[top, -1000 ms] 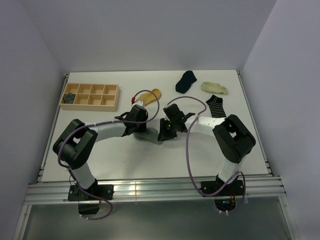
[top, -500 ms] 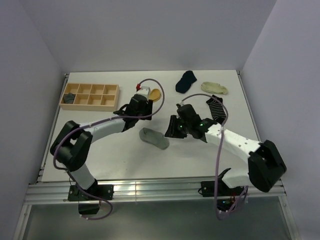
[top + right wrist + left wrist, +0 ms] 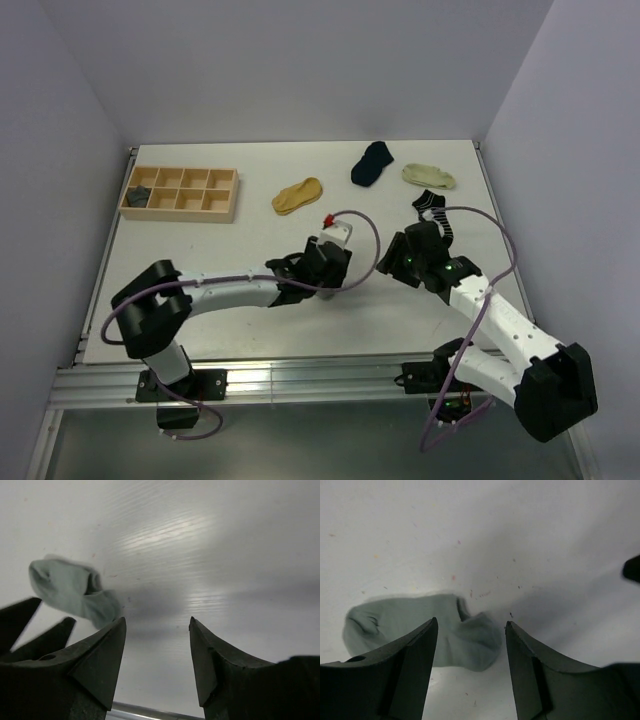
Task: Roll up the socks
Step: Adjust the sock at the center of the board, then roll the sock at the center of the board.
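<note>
Where the light grey sock (image 3: 395,617) is lying: on the table (image 3: 530,535), lower left of the left wrist view.
Left hand (image 3: 470,625): is hanging over it, fingers spread, gripping nothing.
Right hand (image 3: 157,622): is hanging nearby, fingers spread, gripping nothing.

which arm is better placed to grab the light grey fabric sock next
Left. The left gripper hangs open over the light grey fabric sock, framed between its fingers; the right gripper sits off to one side.
</note>
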